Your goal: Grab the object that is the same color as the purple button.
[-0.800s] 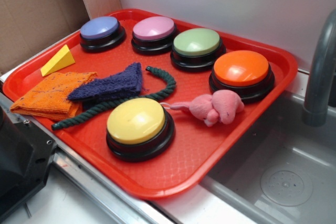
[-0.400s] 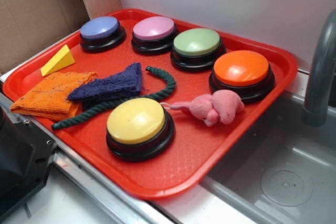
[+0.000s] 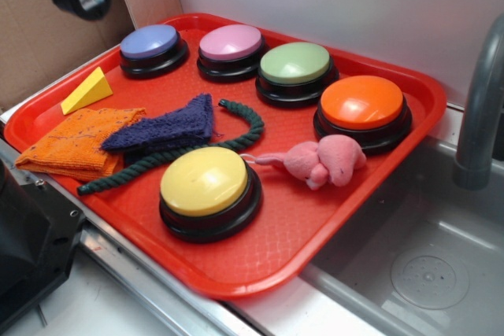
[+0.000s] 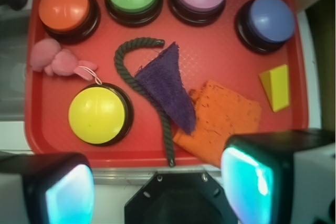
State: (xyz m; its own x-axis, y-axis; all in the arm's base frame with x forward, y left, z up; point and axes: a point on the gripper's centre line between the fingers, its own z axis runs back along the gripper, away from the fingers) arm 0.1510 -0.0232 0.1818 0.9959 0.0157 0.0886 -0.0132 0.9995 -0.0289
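Red tray (image 4: 220, 56) holds the purple cloth (image 4: 167, 85) draped over green rope (image 4: 126, 59); my jaws hang spread above, empty, well apart from it.

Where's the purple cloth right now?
In the exterior view the purple cloth lies left of centre on the red tray, overlapping the orange cloth and the green rope.

Red tray (image 3: 260, 269) with buttons, cloths and toys, beside a sink (image 3: 429, 273).
Along its upper edge: purple button (image 3: 150, 41), pink button (image 3: 231, 42), green button (image 3: 295, 63), orange button (image 3: 362, 102). Lower: yellow button (image 3: 204, 181), pink toy (image 3: 327, 160), green rope (image 3: 240, 138), purple cloth (image 3: 169, 127), orange cloth (image 3: 71, 143), yellow wedge (image 3: 87, 90).
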